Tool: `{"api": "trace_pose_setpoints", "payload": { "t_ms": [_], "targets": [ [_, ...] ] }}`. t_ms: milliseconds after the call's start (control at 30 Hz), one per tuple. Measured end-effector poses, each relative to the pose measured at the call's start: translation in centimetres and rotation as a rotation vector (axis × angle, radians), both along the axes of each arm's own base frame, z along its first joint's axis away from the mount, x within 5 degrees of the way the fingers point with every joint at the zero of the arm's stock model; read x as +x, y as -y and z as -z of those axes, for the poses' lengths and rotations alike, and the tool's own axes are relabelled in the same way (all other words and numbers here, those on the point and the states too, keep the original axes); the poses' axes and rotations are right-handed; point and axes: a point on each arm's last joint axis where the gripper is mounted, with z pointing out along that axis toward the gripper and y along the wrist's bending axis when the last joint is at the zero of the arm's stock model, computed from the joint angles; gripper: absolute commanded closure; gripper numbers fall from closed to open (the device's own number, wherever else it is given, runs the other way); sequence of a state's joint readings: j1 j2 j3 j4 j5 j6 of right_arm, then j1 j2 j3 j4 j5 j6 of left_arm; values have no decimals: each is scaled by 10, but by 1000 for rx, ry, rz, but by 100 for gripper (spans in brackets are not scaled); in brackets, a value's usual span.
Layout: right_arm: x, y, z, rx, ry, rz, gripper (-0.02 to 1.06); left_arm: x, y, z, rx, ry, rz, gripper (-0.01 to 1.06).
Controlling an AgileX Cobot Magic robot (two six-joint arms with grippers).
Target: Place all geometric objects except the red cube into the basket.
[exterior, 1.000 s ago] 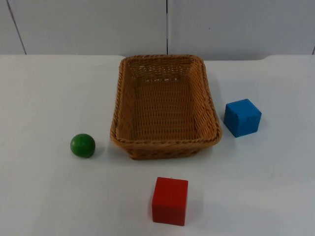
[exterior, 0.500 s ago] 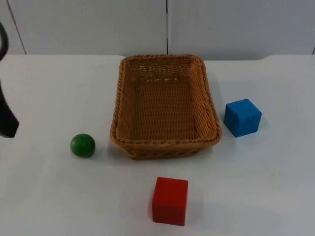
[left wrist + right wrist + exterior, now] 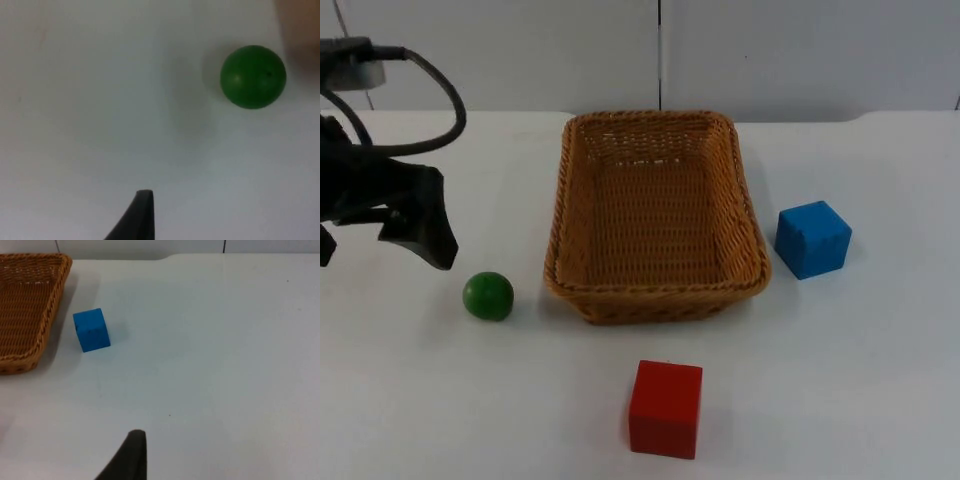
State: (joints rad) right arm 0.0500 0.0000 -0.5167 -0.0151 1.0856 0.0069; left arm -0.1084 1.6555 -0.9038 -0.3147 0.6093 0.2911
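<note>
A green ball (image 3: 488,296) lies on the white table left of the wicker basket (image 3: 655,292). My left gripper (image 3: 378,243) hovers open just up and left of the ball, holding nothing. In the left wrist view the green ball (image 3: 253,76) lies ahead of one black fingertip (image 3: 142,210), well off to its side. A blue cube (image 3: 812,239) stands right of the basket, and a red cube (image 3: 665,408) sits in front of it. The right wrist view has the blue cube (image 3: 91,330) beside the basket (image 3: 52,310), far from my waiting right gripper (image 3: 134,457).
The basket holds nothing. A grey partition wall (image 3: 720,50) closes the table's far edge. Open table surface (image 3: 860,380) stretches right of the red cube and around the blue cube.
My left arm has come in from the left edge and moved right toward the green ball. The ball, both cubes and the basket have not moved.
</note>
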Motion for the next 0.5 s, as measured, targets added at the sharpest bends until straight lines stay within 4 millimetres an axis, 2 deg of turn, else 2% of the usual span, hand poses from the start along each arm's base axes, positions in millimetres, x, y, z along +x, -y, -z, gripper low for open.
{"api": "trace_pose_setpoints", "payload": {
  "t_ms": [133, 500],
  "targets": [
    [0, 0, 0, 2, 4, -1, -1, 8, 7, 8, -2, 13, -33, 16],
    [0, 0, 0, 1, 1, -1, -1, 6, 10, 9, -8, -22, -56, 17]
  ]
}}
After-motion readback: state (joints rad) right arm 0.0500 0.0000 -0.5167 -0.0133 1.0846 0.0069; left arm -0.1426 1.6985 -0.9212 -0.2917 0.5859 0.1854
